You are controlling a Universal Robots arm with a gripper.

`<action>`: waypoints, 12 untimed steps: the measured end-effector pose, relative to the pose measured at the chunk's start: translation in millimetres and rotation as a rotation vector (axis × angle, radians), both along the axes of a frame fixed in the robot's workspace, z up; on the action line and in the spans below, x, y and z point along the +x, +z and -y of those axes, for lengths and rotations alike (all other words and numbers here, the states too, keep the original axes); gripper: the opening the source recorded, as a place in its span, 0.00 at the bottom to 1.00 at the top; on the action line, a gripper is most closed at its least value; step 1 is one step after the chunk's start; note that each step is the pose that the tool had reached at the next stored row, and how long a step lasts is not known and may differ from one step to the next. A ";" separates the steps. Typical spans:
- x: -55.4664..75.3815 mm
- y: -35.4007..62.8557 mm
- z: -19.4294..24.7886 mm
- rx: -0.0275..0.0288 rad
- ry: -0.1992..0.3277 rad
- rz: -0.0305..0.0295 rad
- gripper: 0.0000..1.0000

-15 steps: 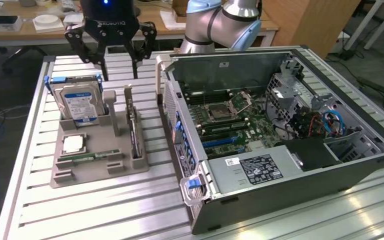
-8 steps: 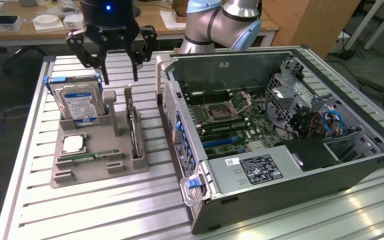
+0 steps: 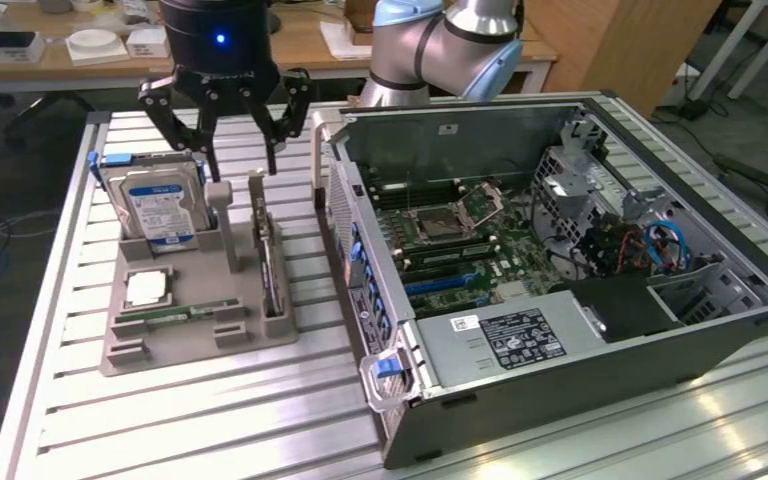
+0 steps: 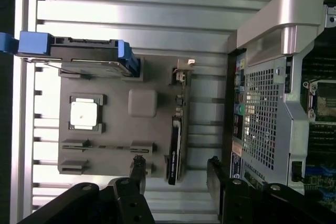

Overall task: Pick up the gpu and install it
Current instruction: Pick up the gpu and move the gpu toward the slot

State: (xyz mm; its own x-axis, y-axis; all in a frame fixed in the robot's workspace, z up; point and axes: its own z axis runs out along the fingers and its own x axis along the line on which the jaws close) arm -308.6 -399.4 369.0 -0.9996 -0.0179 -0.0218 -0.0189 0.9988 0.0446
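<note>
You have one gripper point(image 3: 237, 160). Its two fingers point(image 3: 277, 140) are spread wide with nothing held between them. It hangs above the 12 o'clock end of the one grey holder point(image 3: 184, 350), clear of the parts in it. From the wrist camera, the gripper point(image 4: 176, 171) has one finger on either side of the line of the gpu point(image 4: 175, 145), and neither finger touches it.

There is one gpu point(image 3: 267, 265). It stands on its long edge in the holder's slot on the side nearest the computer case point(image 3: 558, 390), at about 3 o'clock from the hard drive point(image 3: 157, 205) in the exterior view.

There is also one hard drive, upright at the holder's 11 o'clock corner, with two blue rails point(image 4: 128, 59). One square processor chip point(image 3: 148, 288) lies flat at 6 o'clock from the drive. One green memory stick point(image 3: 171, 315) lies just at 6 o'clock from the chip. One open computer case lies at 3 o'clock from the holder, and both rest on the slatted metal table point(image 3: 117, 430).

You see the gpu edge-on, so its faces are hidden. The gripper's body is cut off at 12 o'clock in the exterior view, and the case hides the foot of the arm point(image 3: 438, 50). The sticks seated on the case's board are too crowded to count.
</note>
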 end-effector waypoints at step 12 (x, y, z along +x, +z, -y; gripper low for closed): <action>0.1 -21.2 0.5 -0.0026 0.003 -0.0009 0.59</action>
